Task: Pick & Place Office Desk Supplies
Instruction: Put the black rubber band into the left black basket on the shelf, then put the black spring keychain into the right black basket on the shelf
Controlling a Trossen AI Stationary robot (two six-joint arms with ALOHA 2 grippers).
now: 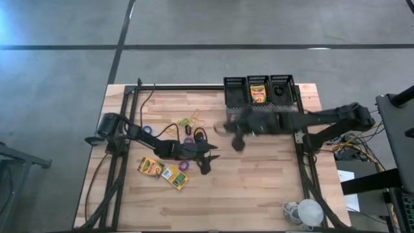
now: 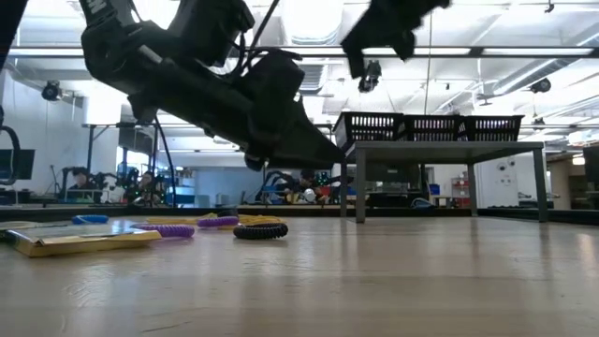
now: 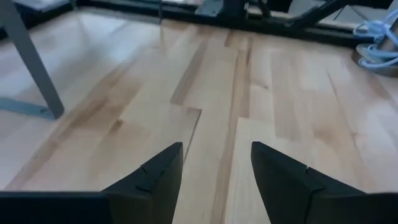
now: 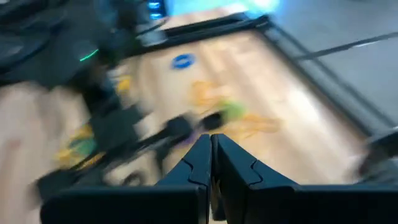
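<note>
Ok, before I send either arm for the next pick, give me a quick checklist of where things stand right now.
1. Left gripper open with nothing between the fingers: ok.
2. Right gripper shut, nothing visibly held: ok, but open it before any pick.
3. Arms apart: cannot tell; in the high view both grippers sit near mid-table, close together.
4. Mesh bins in place at the table's far edge, one crayon box in the middle bin: ok.
5. Supplies left to pick: not ok; two crayon boxes, the purple ring and the rubber bands lie on the table.
</note>
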